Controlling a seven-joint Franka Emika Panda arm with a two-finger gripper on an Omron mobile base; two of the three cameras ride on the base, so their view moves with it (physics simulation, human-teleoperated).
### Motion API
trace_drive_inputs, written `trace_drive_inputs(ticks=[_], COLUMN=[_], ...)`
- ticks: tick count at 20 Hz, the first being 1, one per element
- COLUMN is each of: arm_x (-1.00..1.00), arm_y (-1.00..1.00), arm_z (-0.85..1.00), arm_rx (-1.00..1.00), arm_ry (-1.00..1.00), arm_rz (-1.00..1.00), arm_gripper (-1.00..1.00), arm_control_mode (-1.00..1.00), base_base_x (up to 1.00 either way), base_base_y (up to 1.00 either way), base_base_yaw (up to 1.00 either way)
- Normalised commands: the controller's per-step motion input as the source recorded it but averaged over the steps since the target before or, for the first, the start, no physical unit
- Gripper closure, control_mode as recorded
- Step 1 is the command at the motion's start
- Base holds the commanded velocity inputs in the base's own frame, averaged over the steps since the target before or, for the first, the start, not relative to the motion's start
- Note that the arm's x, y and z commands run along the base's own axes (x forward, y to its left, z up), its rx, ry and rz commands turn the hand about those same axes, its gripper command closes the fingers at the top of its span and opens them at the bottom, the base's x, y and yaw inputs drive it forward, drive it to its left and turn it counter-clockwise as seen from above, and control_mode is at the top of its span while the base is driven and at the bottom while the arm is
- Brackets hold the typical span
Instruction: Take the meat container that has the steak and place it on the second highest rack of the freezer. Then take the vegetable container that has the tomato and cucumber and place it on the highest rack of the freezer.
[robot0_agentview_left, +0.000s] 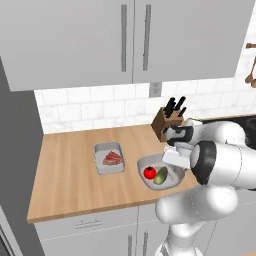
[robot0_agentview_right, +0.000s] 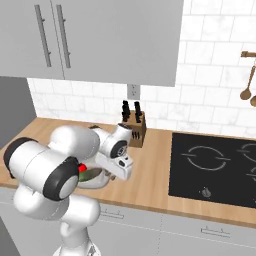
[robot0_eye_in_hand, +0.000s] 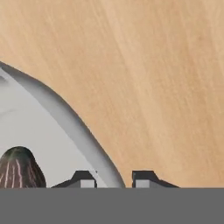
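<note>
Here the gripper straddles the rim of the round vegetable container – jaws still open around it – tomato and cucumber inside; the meat container with the steak sits just beside it

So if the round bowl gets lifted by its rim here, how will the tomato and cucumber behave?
The tomato is round and lies loose, so it probably rolls if the bowl tilts. The cucumber is oblong and likelier to slide. A one-sided rim grip may tip the bowl.

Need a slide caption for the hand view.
Gripper straddles the vegetable bowl rim, cucumber inside, wooden counter beyond.
</note>
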Motion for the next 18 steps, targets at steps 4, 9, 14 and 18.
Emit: trace_drive_inputs(ticks=[4,9,14,18], arm_x=[-0.03,-0.46,-0.61,-0.43], arm_y=[0.0,0.0,0.06,0.18], arm_z=[0.32,0.75,1.0,1.0], arm_rx=[0.0,0.0,0.07,0.16], arm_ry=[-0.12,-0.41,-0.53,-0.3], arm_rz=[-0.01,-0.06,-0.24,-0.36], arm_gripper=[1.0,1.0,1.0,1.0], arm_control_mode=[-1.0,-1.0,-1.0,-1.0], base_base_x=[0.0,0.0,0.0,0.0], base_base_y=[0.0,0.0,0.0,0.0], base_base_yaw=[0.0,0.0,0.0,0.0])
